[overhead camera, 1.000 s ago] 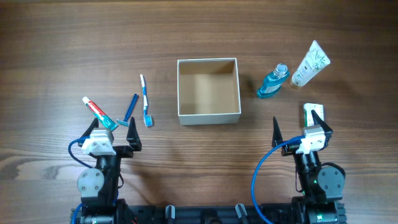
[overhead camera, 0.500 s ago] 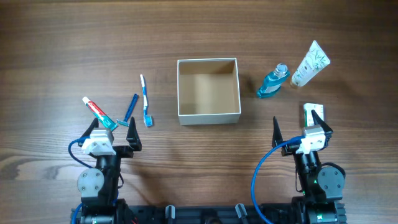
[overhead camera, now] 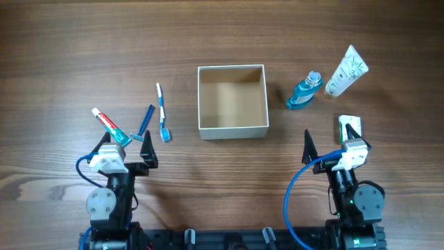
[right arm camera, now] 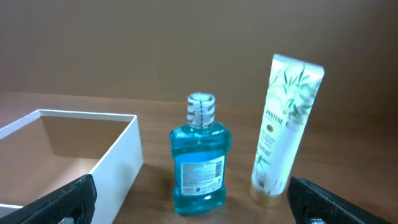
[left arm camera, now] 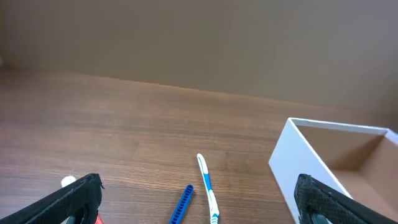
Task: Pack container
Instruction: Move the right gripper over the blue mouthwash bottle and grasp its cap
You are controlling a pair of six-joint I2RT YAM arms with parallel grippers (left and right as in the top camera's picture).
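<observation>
The container [overhead camera: 232,104] sits open-topped in the middle of the bench [overhead camera: 69,42], white walls around a tan floor that only the overhead view shows in full.

To the container's left lie three things:
- A white and blue toothbrush [overhead camera: 161,111] is nearest and runs roughly along the container's left wall.
- A blue razor [overhead camera: 145,123] lies just beyond it.
- A toothpaste tube [overhead camera: 111,126] with a red stripe lies farthest out.

To the container's right is a blue mouthwash bottle [overhead camera: 305,90], and beyond it a white tube [overhead camera: 346,71] with green print. A small white and green packet [overhead camera: 349,127] lies farther right of the container and nearer the robot. Only the overhead view shows it.

The left claw [overhead camera: 125,144] hovers nearer the robot than the container and off to its left, close to the toothpaste tube. Its wrist view shows the two fingers [left arm camera: 68,200] spread to opposite edges of the frame, gripping nothing. Between them are the toothbrush, the razor's tip and the container's left wall.

The right claw [overhead camera: 331,139] hangs to the right of the container on the robot's side, one finger over the packet. Its wrist view also has the fingers [right arm camera: 62,199] wide apart and holding nothing. That low view adds what the overhead cannot:
- The mouthwash bottle stands upright just right of the container's corner, with its back label facing the camera.
- The white tube beside it carries a leaf pattern.
</observation>
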